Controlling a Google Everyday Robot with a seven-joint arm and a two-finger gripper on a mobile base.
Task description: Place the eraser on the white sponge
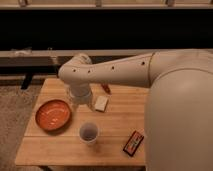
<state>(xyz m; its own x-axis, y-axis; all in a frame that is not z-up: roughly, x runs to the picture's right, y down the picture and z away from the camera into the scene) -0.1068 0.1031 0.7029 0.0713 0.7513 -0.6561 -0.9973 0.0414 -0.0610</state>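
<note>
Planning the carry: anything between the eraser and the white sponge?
Nothing visible: bare table between eraser and white sponge. The paper cup stands left of that line; the gripper hangs beside the sponge's left edge.

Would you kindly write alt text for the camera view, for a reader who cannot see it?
A robot arm reaches from the picture's right over a wooden table, its gripper hanging between an orange plate and the white sponge. The eraser lies near the table's front right edge, and a white paper cup stands front centre.
</note>
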